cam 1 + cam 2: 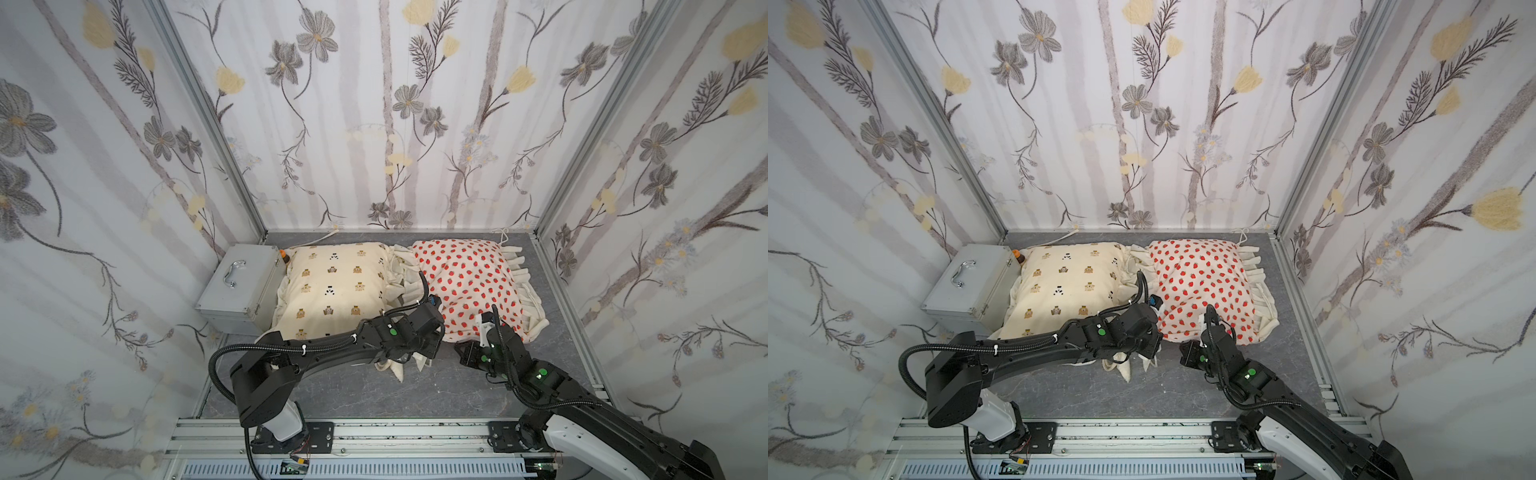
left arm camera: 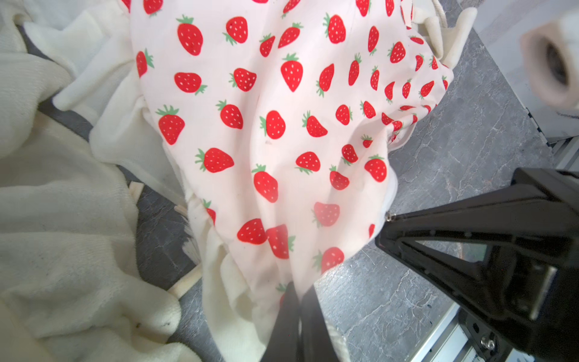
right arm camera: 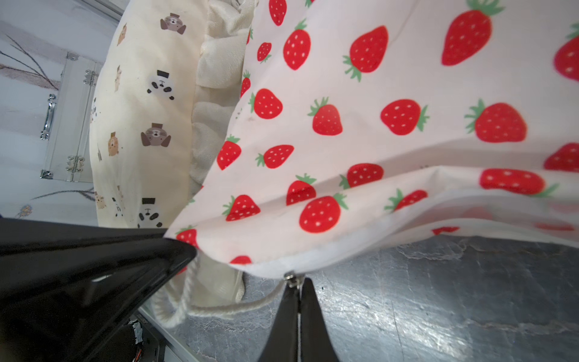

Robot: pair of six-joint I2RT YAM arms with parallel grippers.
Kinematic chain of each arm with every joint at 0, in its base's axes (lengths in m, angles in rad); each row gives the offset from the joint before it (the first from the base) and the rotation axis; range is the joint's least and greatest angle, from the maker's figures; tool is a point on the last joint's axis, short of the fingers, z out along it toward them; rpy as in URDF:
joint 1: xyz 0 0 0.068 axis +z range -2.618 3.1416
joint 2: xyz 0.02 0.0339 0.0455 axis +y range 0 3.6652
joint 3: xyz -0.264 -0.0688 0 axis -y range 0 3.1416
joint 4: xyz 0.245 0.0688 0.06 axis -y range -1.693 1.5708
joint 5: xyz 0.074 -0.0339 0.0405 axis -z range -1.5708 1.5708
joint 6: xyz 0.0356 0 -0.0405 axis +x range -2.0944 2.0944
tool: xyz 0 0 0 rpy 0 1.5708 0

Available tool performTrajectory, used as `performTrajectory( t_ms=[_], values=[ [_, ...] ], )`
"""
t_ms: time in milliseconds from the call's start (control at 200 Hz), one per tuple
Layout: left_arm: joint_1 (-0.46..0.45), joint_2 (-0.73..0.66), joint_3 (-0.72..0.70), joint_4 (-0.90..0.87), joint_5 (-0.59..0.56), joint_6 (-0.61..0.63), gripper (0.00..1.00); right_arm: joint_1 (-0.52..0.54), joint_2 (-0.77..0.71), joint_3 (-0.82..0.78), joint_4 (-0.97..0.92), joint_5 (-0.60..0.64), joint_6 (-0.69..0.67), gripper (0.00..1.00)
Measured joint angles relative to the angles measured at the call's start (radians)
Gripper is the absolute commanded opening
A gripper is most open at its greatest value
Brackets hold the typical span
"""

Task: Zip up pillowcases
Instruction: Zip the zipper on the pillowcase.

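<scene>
Two stuffed pillowcases lie side by side on the grey marbled worktop [image 1: 415,386], their cream ruffles touching. The cream bear-and-panda pillowcase [image 1: 332,282] sits on the robot's left, against the silver metal case [image 1: 237,282] with its handle. The strawberry pillowcase [image 1: 465,274] sits on the right. Both arms reach to the near edge of the strawberry one. The left end effector [image 2: 297,291] has its jaws pressed together on the near corner of the strawberry fabric, which bunches into folds above the pinch. The right end effector [image 3: 298,288] is likewise closed tight, and it holds the small metal zipper pull [image 3: 290,278] at the white seam along the case's lower edge. The two end effectors are near each other at that corner but apart. A white twisted cord [image 3: 238,308] loops onto the worktop between them.
</scene>
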Motion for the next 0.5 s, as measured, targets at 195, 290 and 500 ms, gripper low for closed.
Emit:
performTrajectory(
  t_ms=[195,290,500],
  values=[
    [0.007,-0.021,-0.003,0.002,-0.028,-0.007,0.00,-0.027,-0.021,0.000,-0.040,0.008,0.007,0.00],
    [0.018,-0.033,-0.006,0.003,-0.038,-0.011,0.00,-0.038,-0.026,-0.001,-0.054,0.009,0.008,0.00],
    [0.038,-0.050,-0.006,0.013,-0.048,-0.023,0.00,-0.056,-0.026,-0.005,-0.080,0.012,0.009,0.00]
  ],
)
